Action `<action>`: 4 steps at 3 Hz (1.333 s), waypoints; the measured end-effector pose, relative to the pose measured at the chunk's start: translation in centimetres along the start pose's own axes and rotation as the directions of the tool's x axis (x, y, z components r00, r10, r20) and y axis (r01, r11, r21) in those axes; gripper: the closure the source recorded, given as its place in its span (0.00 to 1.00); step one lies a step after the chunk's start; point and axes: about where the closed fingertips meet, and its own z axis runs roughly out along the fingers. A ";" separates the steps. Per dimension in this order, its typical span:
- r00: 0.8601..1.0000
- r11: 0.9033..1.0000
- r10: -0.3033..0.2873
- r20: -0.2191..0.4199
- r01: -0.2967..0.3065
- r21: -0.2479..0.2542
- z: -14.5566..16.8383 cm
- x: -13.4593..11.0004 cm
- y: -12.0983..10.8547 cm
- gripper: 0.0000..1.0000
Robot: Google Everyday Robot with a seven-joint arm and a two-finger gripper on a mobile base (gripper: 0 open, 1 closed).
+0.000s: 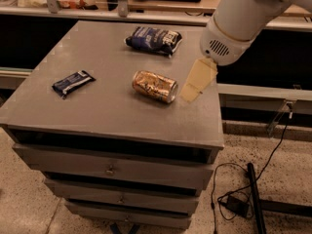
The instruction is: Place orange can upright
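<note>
Grey drawers fill the bottom of the frame beneath the cabinet top (112,118), with a black cable (222,199) on the floor at lower right. Near the centre of the top the can (155,86) lies on its side, its long axis running left to right and dipping slightly toward the right, one silver end facing the gripper (197,82). That pale wedge hangs just right of this end, apart from it and holding nothing. Whether it is open or closed I cannot tell, nor how high it sits above the top. Which end carries the pull-tab is unclear. At left lies a small packet (73,82), and farther back a larger packet (153,39). The arm (239,18) is cut off at upper right.
</note>
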 end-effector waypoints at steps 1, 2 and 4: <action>1.000 1.000 0.002 0.001 -0.002 0.000 0.0 0.0 0.0 0.00; 1.000 1.000 0.019 -0.021 -0.019 -0.016 1.0 -0.6 -0.4 0.00; 0.998 0.999 0.033 -0.048 -0.034 -0.022 4.3 -3.8 0.5 0.00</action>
